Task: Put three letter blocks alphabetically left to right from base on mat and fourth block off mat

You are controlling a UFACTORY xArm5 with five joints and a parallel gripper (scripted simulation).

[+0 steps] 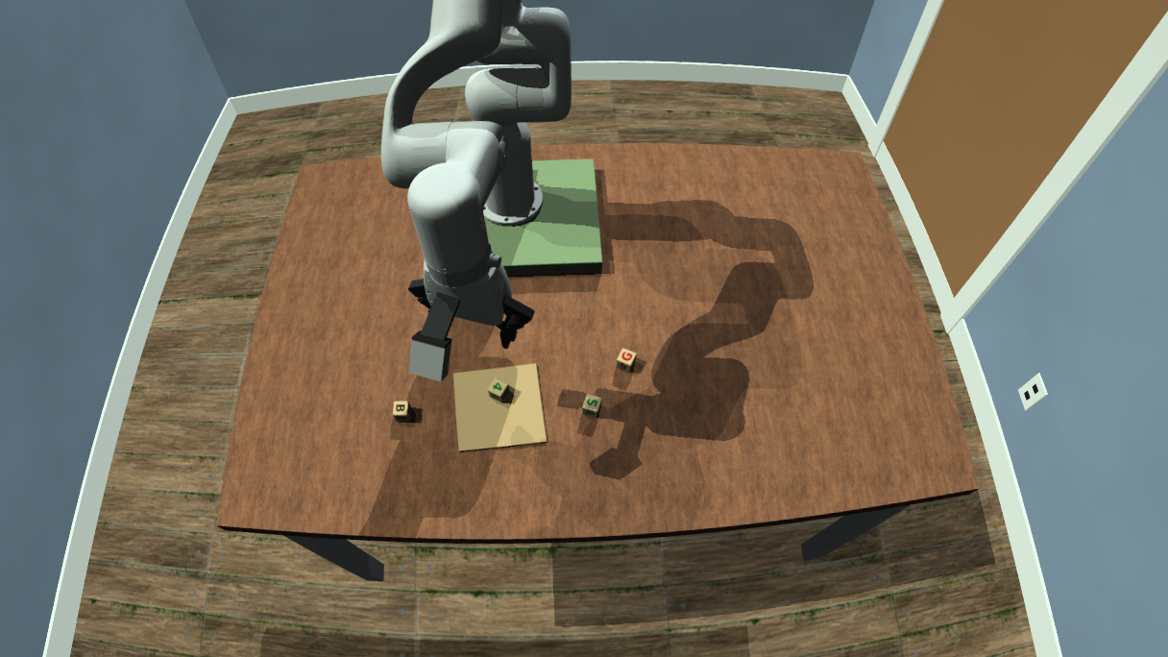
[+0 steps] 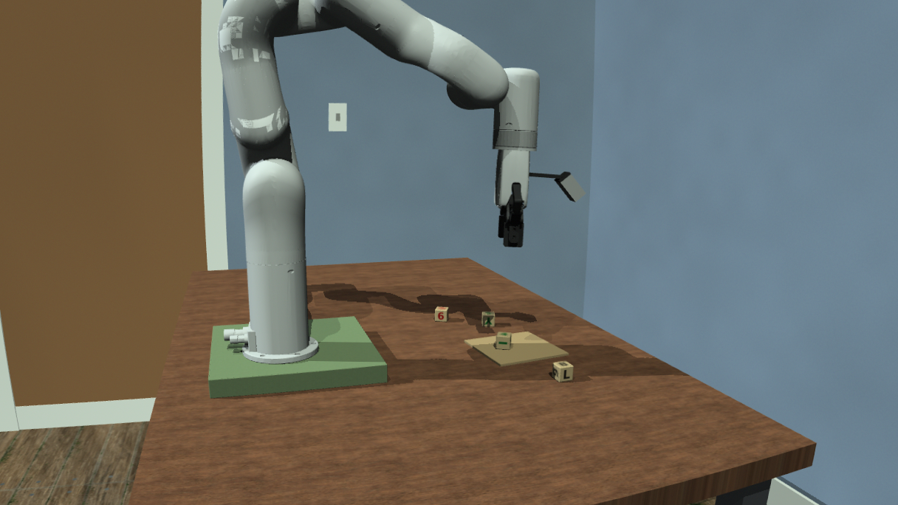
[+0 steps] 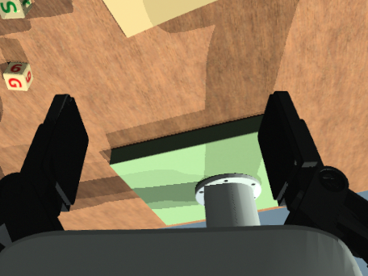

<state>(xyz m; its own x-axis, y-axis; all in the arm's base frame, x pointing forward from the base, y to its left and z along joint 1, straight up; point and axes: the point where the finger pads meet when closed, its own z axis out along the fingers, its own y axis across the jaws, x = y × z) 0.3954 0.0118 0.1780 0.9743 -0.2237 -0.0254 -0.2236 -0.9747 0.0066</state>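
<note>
Top: on the mat [image 1: 490, 428] [image 2: 533, 353] [image 3: 149, 14] sits the 4 block [image 1: 498, 389] [image 2: 503, 340]; the B block [image 1: 400, 410] [image 2: 562, 371] lies at its nine o'clock, the S block [image 1: 592, 404] [image 2: 487, 319] [image 3: 12, 9] at three, the G block [image 1: 626, 359] [image 2: 441, 314] [image 3: 18, 77] at two. Exterior: your fingers [image 1: 462, 328] [image 2: 512, 244] hang high above the worktop [image 1: 735, 490] [image 2: 439, 433] [image 3: 153, 73]. Wrist: they're wide open, empty. You're likely setting up to clear the 4 block; next, align above it.

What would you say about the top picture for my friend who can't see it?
A big white robot arm holds its open gripper above a brown table. Below, a block with a green 4 sits on a yellow mat; blocks B, S and G are off it.
</note>
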